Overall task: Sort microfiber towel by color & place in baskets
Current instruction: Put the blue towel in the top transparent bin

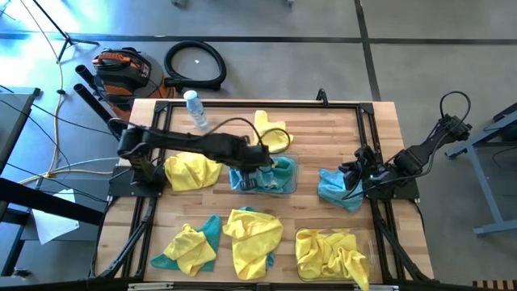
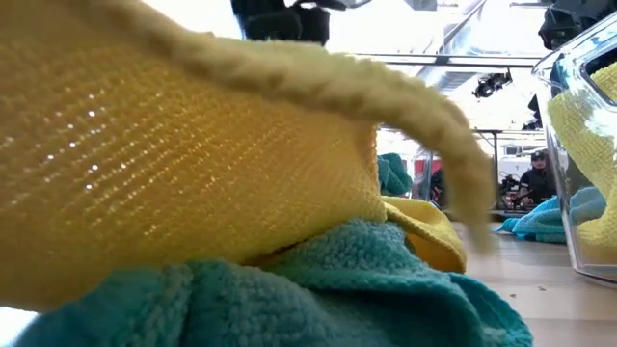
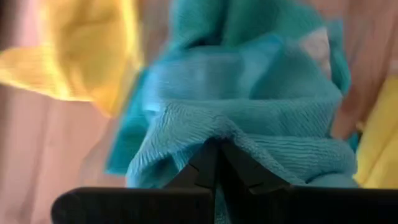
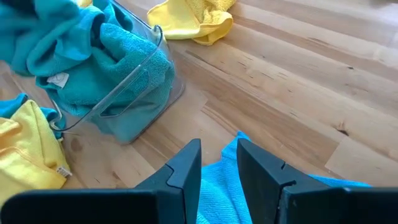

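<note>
A clear basket point(image 1: 291, 167) holding teal towels stands at the table's middle. My left gripper point(image 1: 257, 168) hangs over it, shut on a teal towel point(image 3: 249, 93). At the right edge my right gripper point(image 4: 217, 165) stands open just above another teal towel point(image 1: 333, 190) that lies on the wood. A second clear basket point(image 2: 571, 173) at the near right holds yellow towels point(image 1: 331, 255). Loose yellow towels lie at the left point(image 1: 192, 171), the far middle point(image 1: 271, 133) and the near middle point(image 1: 254, 234). A yellow and teal pair point(image 1: 190, 246) lies at the near left. My left gripper pinches a bunched fold of the teal towel point(image 3: 217, 138) between its two shut fingers, coming steeply from above. The cloth spreads out slack beyond the fingertips and hangs over the middle basket. Whether its lower end rests on the cloths inside cannot be told.
A clear plastic bottle point(image 1: 196, 111) stands at the far left of the table. A black frame rail point(image 1: 258, 106) runs round the work area. Bare wood point(image 4: 280, 81) shows between the middle basket and my right gripper.
</note>
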Available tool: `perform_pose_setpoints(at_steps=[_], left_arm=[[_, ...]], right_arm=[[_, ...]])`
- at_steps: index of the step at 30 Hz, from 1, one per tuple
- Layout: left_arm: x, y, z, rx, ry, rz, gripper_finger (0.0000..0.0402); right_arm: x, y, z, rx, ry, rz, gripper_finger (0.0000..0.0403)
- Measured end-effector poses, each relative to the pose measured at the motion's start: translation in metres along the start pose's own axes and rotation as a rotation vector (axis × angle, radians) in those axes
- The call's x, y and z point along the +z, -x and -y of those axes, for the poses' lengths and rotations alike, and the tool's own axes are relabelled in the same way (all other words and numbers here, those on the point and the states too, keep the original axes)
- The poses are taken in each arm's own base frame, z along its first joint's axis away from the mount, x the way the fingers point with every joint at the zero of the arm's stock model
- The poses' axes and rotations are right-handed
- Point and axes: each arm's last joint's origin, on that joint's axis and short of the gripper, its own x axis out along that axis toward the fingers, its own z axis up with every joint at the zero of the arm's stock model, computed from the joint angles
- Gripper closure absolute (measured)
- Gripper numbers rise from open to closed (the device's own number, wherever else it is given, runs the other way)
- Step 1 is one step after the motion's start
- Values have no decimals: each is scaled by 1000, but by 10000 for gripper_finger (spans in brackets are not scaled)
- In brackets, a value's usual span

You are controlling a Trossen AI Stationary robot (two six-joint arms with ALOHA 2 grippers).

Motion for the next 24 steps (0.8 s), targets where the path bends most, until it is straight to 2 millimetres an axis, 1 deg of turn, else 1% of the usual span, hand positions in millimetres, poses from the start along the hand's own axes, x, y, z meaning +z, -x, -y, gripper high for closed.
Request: perform_pose_setpoints(at_steps=[5,8,12,14,18,24], left_arm=[[2,-30,4,-3,-47,-68,401],[2,-48,2,-6,-47,-114,401],[1,-73,-1,-56,-61,-181,401],[0,-82,-2,-60,-56,-205,401],[-1,-95,-3,-53,-52,-232,401],[0,-100,-1,-52,-53,-228,399]], right_arm=[[0,0,0,0,-12,-2,307],[0,0,0,0,-12,-3,307],[0,0,0,-1,-27,-3,307],[0,0,0,-2,-34,-3,307],[0,0,0,-3,-35,-3,307],[0,0,0,-4,-35,-3,307]])
